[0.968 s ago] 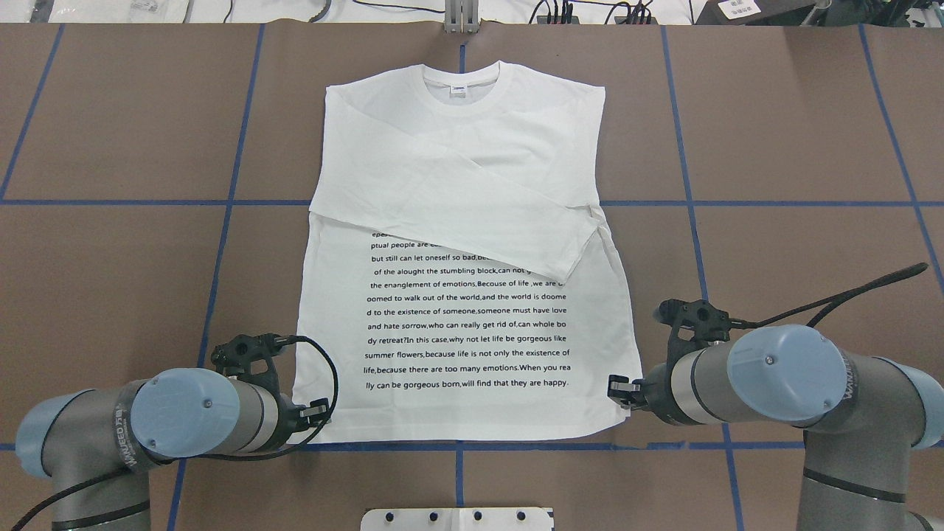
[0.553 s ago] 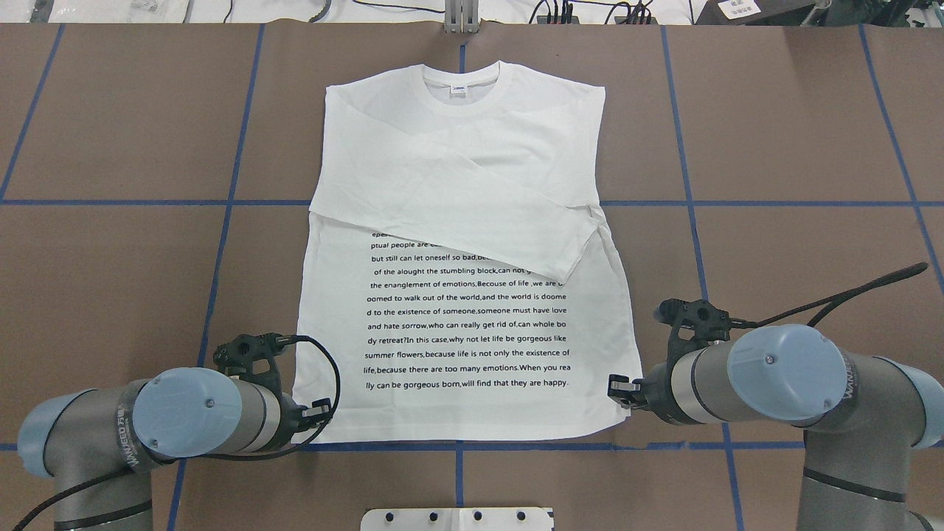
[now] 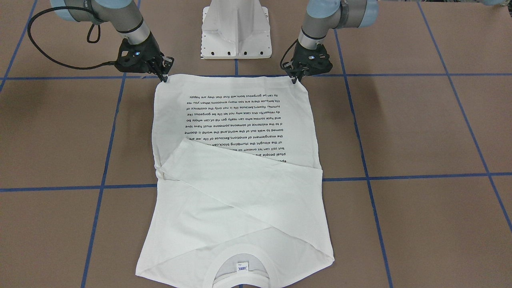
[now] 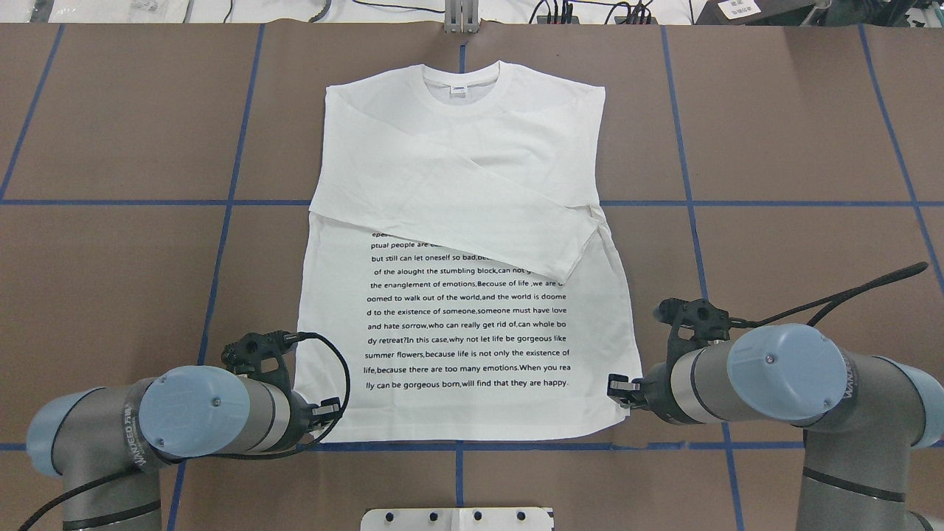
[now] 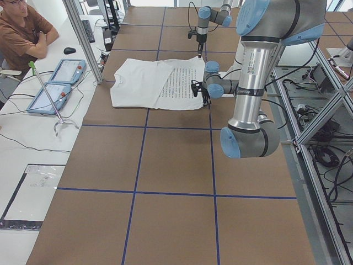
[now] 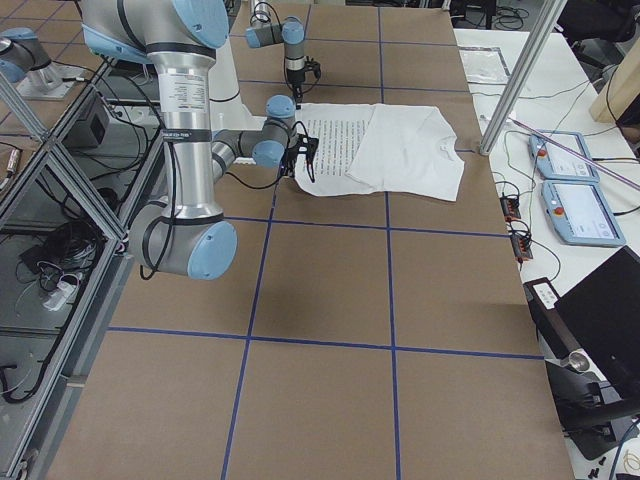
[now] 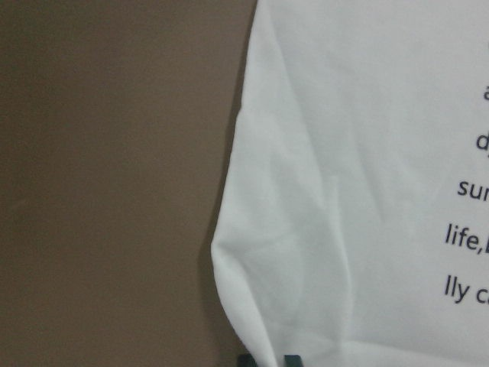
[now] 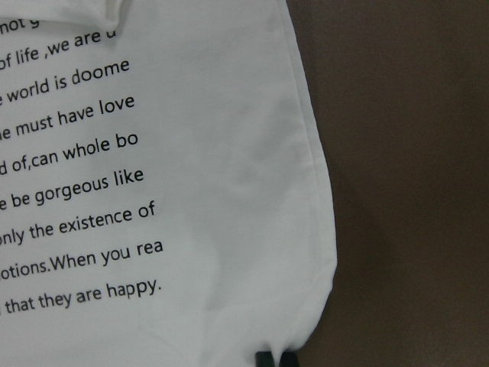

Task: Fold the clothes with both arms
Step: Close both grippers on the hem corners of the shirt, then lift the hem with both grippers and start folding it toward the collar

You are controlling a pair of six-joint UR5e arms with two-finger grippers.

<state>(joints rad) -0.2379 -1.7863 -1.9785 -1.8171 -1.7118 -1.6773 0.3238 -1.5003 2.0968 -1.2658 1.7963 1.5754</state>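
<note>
Shirt [image 4: 457, 184] lies flat on the surface [image 4: 774, 133], print up, collar [image 4: 463, 82] at the far edge, hem toward the robot; both sleeves [image 4: 472, 199] are folded across the chest and cover the top lines of the text [image 4: 468, 324]. Left arm [image 4: 195, 420] and right arm [image 4: 785, 372] each stand at a hem corner. Left jaws and right jaws are drawn nearly together with hem cloth at their points; I read this as a pinch on the shirt, but depth of bite is not visible. Risks, as judged: a shallow bite so close to the corner may slip once the hem is raised; the jaws may hold only the top layer, so front and back part; unequal lift or travel would skew the fold line; the loose sleeves may slide as the hem goes toward the collar. The left cable [image 4: 345, 372] loops over the cloth and could drag it. Views: the front-facing one shows both jaws pointing down onto the left corner [image 3: 298, 85] and right corner [image 3: 162, 85], while overhead the wrists hide those contacts. Overhead gives the sleeve overlap and the cable loop. Wrist views show only slivers of the jaws, plus a soft bulge in the edge near the left corner — invisible elsewhere.
</note>
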